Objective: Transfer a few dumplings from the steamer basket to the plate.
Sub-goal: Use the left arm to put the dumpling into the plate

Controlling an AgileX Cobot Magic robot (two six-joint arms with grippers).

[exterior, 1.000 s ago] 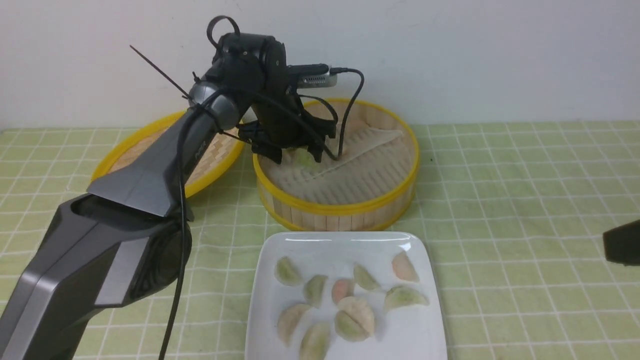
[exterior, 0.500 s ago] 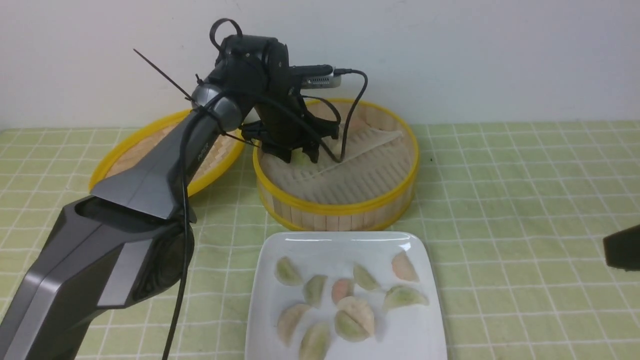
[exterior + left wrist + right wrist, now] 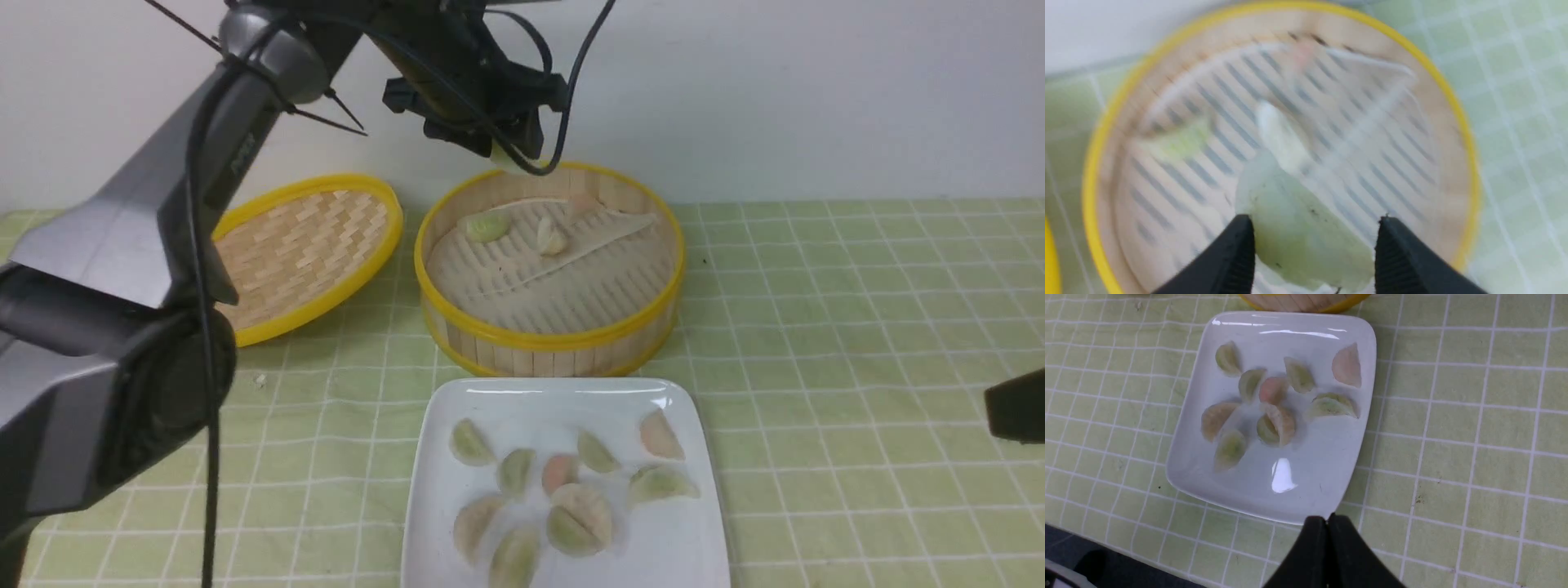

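The left gripper (image 3: 1314,241) is clamped on a pale green, translucent dumpling (image 3: 1302,228) with dark flecks, held between its fingertips. Beneath it, the steamer basket (image 3: 555,339) holds more dumplings (image 3: 487,225), greenish, whitish and pinkish. The right gripper's (image 3: 1327,520) tips are together.

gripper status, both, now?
Left gripper: closed on a pale green translucent dumpling, above the round bamboo basket.
Right gripper: shut, holding nothing.

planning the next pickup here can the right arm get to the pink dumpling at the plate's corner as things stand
Probably yes: the right gripper is shut and would have to open, but nothing covers the dumpling.
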